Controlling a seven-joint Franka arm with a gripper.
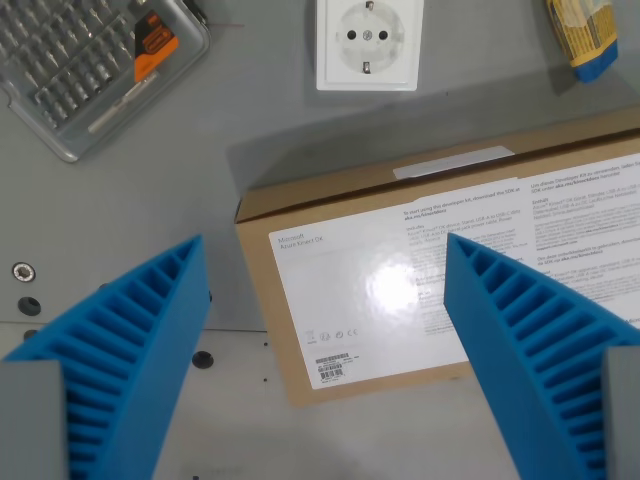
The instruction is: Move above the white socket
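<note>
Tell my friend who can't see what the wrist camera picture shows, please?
A white socket sits at the top of the wrist view on a grey table, and the open blue gripper hangs lower down over a brown cardboard box with a white label. A clear case of screwdriver bits lies at top left, and a yellow and blue packet at top right.

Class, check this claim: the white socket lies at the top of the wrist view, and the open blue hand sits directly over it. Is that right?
Not quite. The white socket does lie at the top of the wrist view, but the open hand sits over the cardboard box, not the socket.
</note>
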